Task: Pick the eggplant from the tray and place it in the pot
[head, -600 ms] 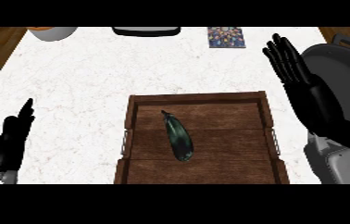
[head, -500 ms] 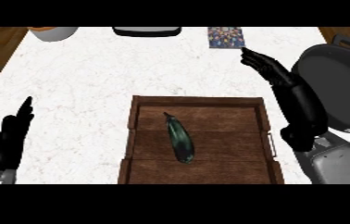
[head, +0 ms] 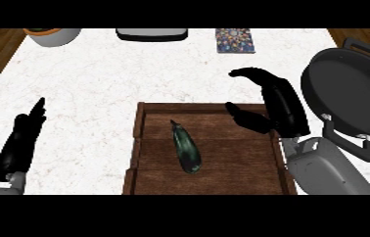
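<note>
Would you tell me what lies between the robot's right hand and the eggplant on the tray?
Only the bare floor of the tray lies between the right hand and the eggplant, in the head view.

The eggplant point(head: 186, 149) lies in the tray point(head: 239, 157) at lower centre. The pot point(head: 339, 89) sits at the right edge, with the right hand point(head: 282, 104) between them.

eggplant point(head: 186, 150) clear all rnd, tray point(head: 195, 107) walls low
</note>
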{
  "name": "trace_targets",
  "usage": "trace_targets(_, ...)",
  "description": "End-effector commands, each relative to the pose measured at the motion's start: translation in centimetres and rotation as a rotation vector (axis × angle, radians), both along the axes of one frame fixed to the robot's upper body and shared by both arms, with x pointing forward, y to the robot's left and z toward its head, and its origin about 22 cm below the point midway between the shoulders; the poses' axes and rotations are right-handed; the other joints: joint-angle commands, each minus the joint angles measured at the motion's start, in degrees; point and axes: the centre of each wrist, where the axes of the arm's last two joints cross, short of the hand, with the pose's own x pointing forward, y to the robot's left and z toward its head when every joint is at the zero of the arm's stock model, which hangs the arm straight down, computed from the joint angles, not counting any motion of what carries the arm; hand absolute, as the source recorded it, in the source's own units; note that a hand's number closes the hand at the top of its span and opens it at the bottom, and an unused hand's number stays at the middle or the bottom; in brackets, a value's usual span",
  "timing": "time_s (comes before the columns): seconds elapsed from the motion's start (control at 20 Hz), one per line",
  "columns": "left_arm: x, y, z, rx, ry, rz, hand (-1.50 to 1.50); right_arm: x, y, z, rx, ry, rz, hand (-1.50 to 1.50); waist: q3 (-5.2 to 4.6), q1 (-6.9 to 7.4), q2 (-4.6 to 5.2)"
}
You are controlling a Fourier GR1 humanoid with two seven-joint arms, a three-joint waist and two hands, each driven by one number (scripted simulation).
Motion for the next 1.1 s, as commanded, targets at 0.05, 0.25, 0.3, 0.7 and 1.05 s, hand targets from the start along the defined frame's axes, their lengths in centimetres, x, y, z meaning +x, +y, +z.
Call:
trace_targets(0.05,0.7,-0.3,0.6,-0.025,0.036,0.004,0.00,-2.2,6.4,-2.2,-0.153,-0.137,-0.069,-1.50,0.44,0.10,-0.19)
trace_targets(0.25,2.0,-0.5,1.6,-0.035,0.047,0.010,0.00,-3.7,11.7,-1.9,-0.308,-0.121,-0.137,-1.50,0.48,-0.85,-0.26)
trace_targets(0.3,2.0,-2.0,0.8,-0.048,0.046,-0.003,0.00,-3.7,13.4,-1.6,-0.362,-0.080,-0.151,-1.50,0.44,-0.45,-0.08)
trace_targets(0.7,2.4,-1.2,1.7,-0.047,0.043,-0.012,0.00,-5.1,18.9,0.1,-0.775,0.175,-0.393,-1.50,0.59,1.60,-0.04)
trace_targets(1.05,3.1,-2.2,2.0,-0.029,0.030,-0.040,0.00,-3.6,18.4,-1.1,-0.927,0.498,-0.415,-1.50,0.60,3.03,0.71)
